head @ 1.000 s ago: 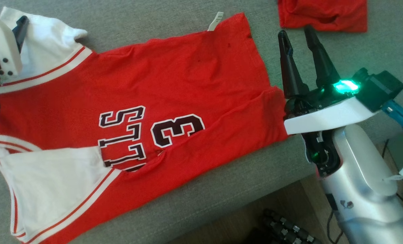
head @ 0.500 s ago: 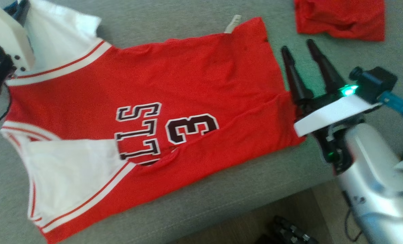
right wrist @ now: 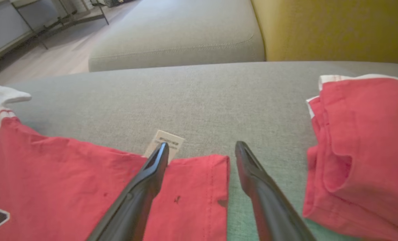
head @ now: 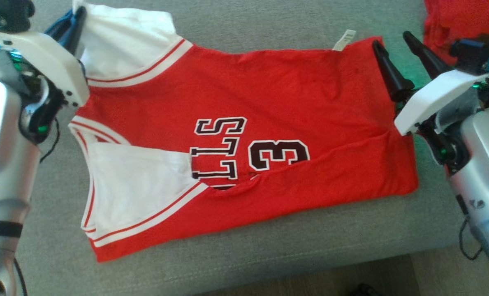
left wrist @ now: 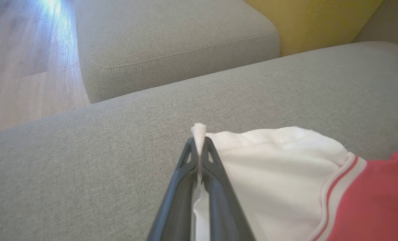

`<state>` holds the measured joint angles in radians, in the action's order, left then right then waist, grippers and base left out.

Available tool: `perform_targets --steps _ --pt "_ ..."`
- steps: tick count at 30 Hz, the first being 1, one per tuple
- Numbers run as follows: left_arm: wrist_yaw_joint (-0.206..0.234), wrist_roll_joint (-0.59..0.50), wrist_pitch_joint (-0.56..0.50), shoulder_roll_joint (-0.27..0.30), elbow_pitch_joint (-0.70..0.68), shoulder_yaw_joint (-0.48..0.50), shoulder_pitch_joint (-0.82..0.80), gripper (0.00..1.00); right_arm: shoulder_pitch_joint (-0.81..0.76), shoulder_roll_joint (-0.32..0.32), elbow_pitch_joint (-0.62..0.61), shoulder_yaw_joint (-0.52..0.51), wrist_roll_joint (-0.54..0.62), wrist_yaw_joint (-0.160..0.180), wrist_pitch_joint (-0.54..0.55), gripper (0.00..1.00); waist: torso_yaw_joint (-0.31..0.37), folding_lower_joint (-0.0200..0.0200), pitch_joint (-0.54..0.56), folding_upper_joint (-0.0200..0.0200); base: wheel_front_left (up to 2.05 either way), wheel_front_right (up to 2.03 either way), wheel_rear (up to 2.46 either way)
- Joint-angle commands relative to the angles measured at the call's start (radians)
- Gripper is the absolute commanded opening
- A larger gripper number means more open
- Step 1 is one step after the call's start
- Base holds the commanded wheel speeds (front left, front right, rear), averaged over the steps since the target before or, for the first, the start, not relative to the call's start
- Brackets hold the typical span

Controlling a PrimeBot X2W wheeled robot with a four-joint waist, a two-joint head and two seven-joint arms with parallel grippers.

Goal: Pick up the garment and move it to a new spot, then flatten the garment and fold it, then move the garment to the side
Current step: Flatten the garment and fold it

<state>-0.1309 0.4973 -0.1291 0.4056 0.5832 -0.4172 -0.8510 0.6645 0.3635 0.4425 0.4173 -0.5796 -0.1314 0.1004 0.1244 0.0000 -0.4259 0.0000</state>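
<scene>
The red jersey [head: 277,94] lies spread on the grey cushion [head: 269,24], with its long axis running left to right. The white sleeve [left wrist: 279,160] is at the far left and the hem is at the right. The left gripper [left wrist: 199,145] is pinched tight on the tip of that sleeve, and a small peak of white cloth pokes out past its closed fingertips. The right gripper [right wrist: 202,145] stands wide with nothing in it, poised over the far right hem corner [right wrist: 215,174]. Its left finger is above the red cloth just beside the care label [right wrist: 167,136]. Its right finger is off the cloth, above bare cushion, so the hem edge runs between the two. I judge that the next move turns on this straddle: the corner sits slightly nearer than the fingertips, so the right arm probably needs to come down before it closes. With both far corners held, the far long edge could be carried toward the near one to fold the jersey. A second red garment [right wrist: 363,140] lies close on the right and could snag.
</scene>
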Motion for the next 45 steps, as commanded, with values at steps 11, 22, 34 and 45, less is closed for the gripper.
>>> perform_targets --steps 11,22,34,45 --pt "0.004 -0.002 0.009 0.024 -0.067 -0.004 -0.03 0.0 0.127 0.063 0.157 0.11 -0.078 0.001 0.018 1.0 -0.042 0.0 -0.038 0.0 0.0 0.0 0.0" --pt "0.004 0.004 0.008 0.018 -0.073 -0.02 -0.051 0.0 0.178 0.08 0.245 0.227 -0.173 0.001 0.035 0.13 -0.051 0.0 -0.061 0.0 0.0 0.0 0.0" --pt "0.023 0.009 0.051 0.028 -0.065 -0.007 -0.075 0.0 0.25 0.109 0.314 0.299 -0.219 0.001 -0.13 0.0 -0.051 0.0 -0.06 0.0 0.0 0.0 0.0" --pt "0.059 0.019 0.153 0.01 -0.025 0.029 -0.117 0.0 0.298 0.087 0.381 0.336 -0.246 0.001 -0.251 0.0 -0.047 0.0 -0.049 0.0 0.0 0.0 0.0"
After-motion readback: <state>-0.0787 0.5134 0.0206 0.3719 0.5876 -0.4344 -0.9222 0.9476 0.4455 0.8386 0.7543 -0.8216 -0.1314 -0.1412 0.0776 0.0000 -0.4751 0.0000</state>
